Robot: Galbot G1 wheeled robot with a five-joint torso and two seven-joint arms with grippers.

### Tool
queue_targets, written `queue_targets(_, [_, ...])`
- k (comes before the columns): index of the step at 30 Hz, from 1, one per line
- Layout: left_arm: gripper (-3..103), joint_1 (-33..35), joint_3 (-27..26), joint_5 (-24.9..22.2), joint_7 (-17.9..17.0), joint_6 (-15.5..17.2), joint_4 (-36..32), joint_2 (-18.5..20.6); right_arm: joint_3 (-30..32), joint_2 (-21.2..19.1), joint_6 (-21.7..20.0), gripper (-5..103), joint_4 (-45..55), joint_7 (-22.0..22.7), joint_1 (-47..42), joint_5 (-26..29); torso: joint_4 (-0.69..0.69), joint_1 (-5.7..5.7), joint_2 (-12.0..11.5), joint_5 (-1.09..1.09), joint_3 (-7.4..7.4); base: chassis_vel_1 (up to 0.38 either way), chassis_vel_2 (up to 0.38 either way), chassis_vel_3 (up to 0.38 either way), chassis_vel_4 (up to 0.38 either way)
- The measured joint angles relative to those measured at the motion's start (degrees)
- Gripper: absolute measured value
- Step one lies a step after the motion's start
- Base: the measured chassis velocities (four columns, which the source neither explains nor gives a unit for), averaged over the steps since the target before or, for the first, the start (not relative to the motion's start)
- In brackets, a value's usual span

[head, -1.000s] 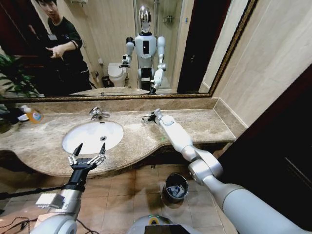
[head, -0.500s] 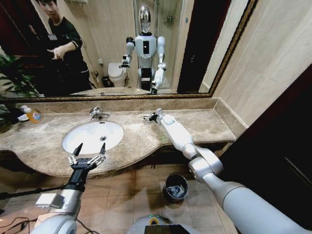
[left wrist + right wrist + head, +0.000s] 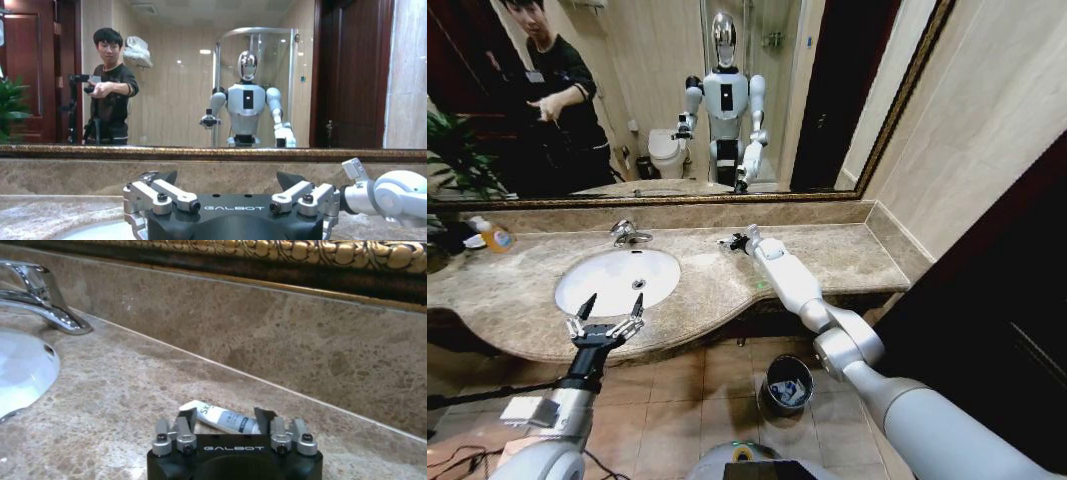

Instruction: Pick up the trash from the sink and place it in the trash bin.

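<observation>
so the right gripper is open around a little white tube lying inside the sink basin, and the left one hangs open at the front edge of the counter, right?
Not quite. The little white tube lies on the marble counter beside the sink, near the backsplash, not inside the basin; the right wrist view shows this. The rest holds: the right gripper is open around it, and the left gripper hangs open at the counter's front edge.

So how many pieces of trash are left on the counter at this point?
1 that I can see: a small white tube on the marble surround near the backsplash, between the fingers of the open right pincer. More could be hidden behind the arm.
</observation>
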Motion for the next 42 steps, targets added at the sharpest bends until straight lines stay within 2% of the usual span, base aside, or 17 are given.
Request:
queue_targets(1, [100, 0.00, 0.00, 0.00, 0.00, 0.00, 0.00, 0.00, -0.05, 0.00, 0.00, 49, 0.54, 0.16, -0.46, -0.02, 0.00, 0.00, 0.00, 0.00, 0.00, 0.000, 0.000, 0.000, 0.000])
queue_targets(4, [100, 0.00, 0.00, 0.00, 0.00, 0.00, 0.00, 0.00, -0.06, 0.00, -0.02, 38, 1.22, 0.24, -1.00, -0.09, 0.00, 0.00, 0.00, 0.00, 0.00, 0.000, 0.000, 0.000, 0.000])
queue_targets(6, [100, 0.00, 0.00, 0.00, 0.00, 0.00, 0.00, 0.00, -0.11, 0.00, -0.07, 38, 1.49, 0.24, -1.19, -0.15, 0.00, 0.00, 0.00, 0.00, 0.00, 0.000, 0.000, 0.000, 0.000])
queue_targets(9, [100, 0.00, 0.00, 0.00, 0.00, 0.00, 0.00, 0.01, -0.45, 0.00, -0.35, 22, 2.73, -0.01, -1.93, -1.16, 0.00, 0.00, 0.00, 0.00, 0.00, 0.000, 0.000, 0.000, 0.000])
queue_targets(12, [100, 0.00, 0.00, 0.00, 0.00, 0.00, 0.00, 0.00, -0.60, 0.00, -0.66, 16, 3.41, -0.21, -2.34, -1.46, 0.00, 0.00, 0.00, 0.00, 0.00, 0.000, 0.000, 0.000, 0.000])
queue_targets(15, [100, 0.00, 0.00, 0.00, 0.00, 0.00, 0.00, 0.00, -1.15, -0.34, -2.22, 2, 5.86, -1.44, -3.40, -2.51, 0.02, 0.00, 0.00, 0.00, -0.01, 0.000, 0.000, 0.000, 0.000])
queue_targets(22, [100, -0.01, 0.00, 0.00, 0.00, 0.00, 0.00, 0.00, -1.37, -0.72, -4.61, -3, 7.66, -1.55, -4.25, -3.34, 0.01, 0.02, -0.01, -0.01, 0.01, 0.000, 0.000, 0.000, 0.000])
queue_targets(24, [100, 0.00, 0.00, 0.00, 0.00, 0.00, 0.00, 0.00, -1.38, -0.70, -4.47, 1, 7.69, -1.23, -4.39, -3.35, 0.00, 0.01, 0.00, 0.00, 0.01, 0.000, 0.000, 0.000, 0.000])
queue_targets(25, [100, 0.00, 0.00, 0.00, 0.00, 0.00, 0.00, 0.00, -1.41, -0.63, -4.32, 12, 7.75, -0.54, -4.50, -3.06, 0.00, 0.01, -0.01, -0.02, 0.01, 0.000, 0.000, 0.000, 0.000])
queue_targets(27, [100, 0.00, 0.00, 0.00, 0.00, 0.00, 0.00, 0.00, -1.50, -0.64, -4.30, 12, 7.97, -0.38, -4.59, -2.73, -0.01, 0.01, 0.00, 0.02, 0.01, 0.000, 0.000, 0.000, 0.000])
queue_targets(31, [100, 0.00, 0.00, 0.00, 0.00, 0.00, 0.00, 0.00, -1.89, -0.90, -4.56, 33, 9.63, 1.77, -4.71, 1.30, 0.01, 0.01, -0.01, 0.00, 0.00, 0.000, 0.000, 0.000, 0.000])
queue_targets(34, [100, 0.00, 0.00, 0.00, 0.00, 0.00, 0.00, 0.00, -1.93, -1.15, -4.41, 39, 10.23, 3.78, -4.62, 4.31, 0.00, 0.01, -0.01, 0.00, 0.00, 0.000, 0.000, 0.000, 0.000])
queue_targets(36, [100, 0.00, 0.00, 0.00, 0.00, 0.00, 0.00, 0.00, -2.04, -1.17, -4.06, 49, 10.69, 10.51, -4.19, 8.96, 0.00, 0.01, -0.01, 0.00, 0.00, 0.000, 0.000, 0.000, 0.000])
queue_targets(37, [100, 0.00, 0.00, 0.00, 0.00, 0.00, 0.00, 0.00, -2.04, -1.17, -4.06, 49, 10.69, 10.51, -4.19, 8.96, 0.00, 0.01, -0.01, 0.00, 0.00, 0.000, 0.000, 0.000, 0.000])
queue_targets(40, [100, 0.00, 0.00, 0.00, 0.00, 0.00, 0.00, 0.00, -2.47, -1.65, -3.40, 66, 12.39, 22.80, -4.09, 15.11, 0.01, 0.01, -0.01, 0.00, 0.00, 0.000, 0.000, 0.000, 0.000])
queue_targets(41, [100, 0.00, 0.00, 0.00, 0.00, 0.00, 0.00, 0.00, -2.47, -1.65, -3.40, 66, 12.39, 22.80, -4.09, 15.11, 0.01, 0.01, -0.01, 0.00, 0.00, 0.000, 0.000, 0.000, 0.000])
queue_targets(42, [100, 0.00, 0.00, 0.00, 0.00, 0.00, 0.00, 0.00, -2.62, -2.16, -3.28, 66, 13.90, 26.37, -4.68, 16.31, 0.01, 0.01, -0.01, -0.01, 0.00, 0.000, 0.000, 0.000, 0.000])
